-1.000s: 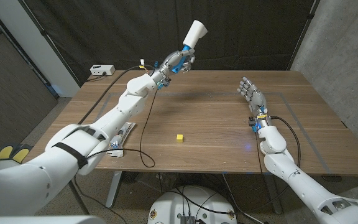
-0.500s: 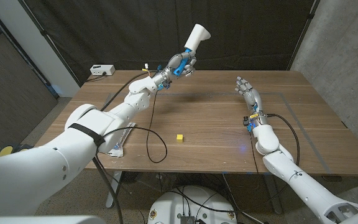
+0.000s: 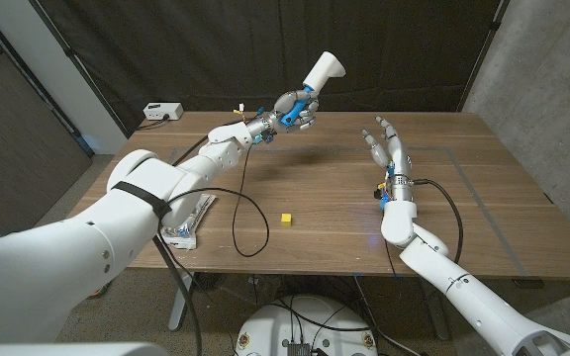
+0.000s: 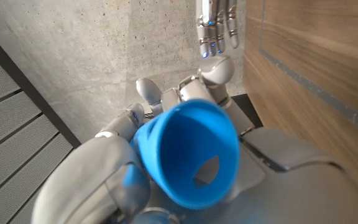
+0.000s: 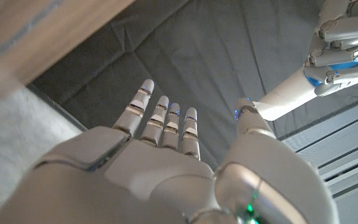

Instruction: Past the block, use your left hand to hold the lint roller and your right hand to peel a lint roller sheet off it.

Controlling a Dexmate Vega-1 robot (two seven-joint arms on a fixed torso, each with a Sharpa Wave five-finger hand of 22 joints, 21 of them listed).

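White roll of the lint roller [image 3: 324,70] points up and away over the far part of the wooden table [image 3: 483,198], lifted well clear of the surface. Left hand [image 3: 295,106] grips it by the blue handle, fingers wrapped round. Left arm stretched out long across the table from the near left corner.

From the left wrist camera the blue flared end of the handle [image 4: 188,152] sits right in front of the lens, grey fingers [image 4: 120,124] curled against it on one side.

Right hand [image 3: 384,141] raised above the table on the right side, palm upright, fingers spread apart and reaching up, nothing in it. It stands apart from the roller, an open gap between the two. From the right wrist camera the same hand [image 5: 166,143] shows its palm, fingers straight and fanned, with the roller's white roll [image 5: 284,96] and the left hand's fingers [image 5: 337,46] round the handle off to one side, not touching.

Small yellow block [image 3: 286,218] lies on the table nearer the robot than both hands, roughly between the arms. Black cable [image 3: 245,232] loops on the wood beside the left arm. White box [image 3: 163,112] sits at the far left corner.
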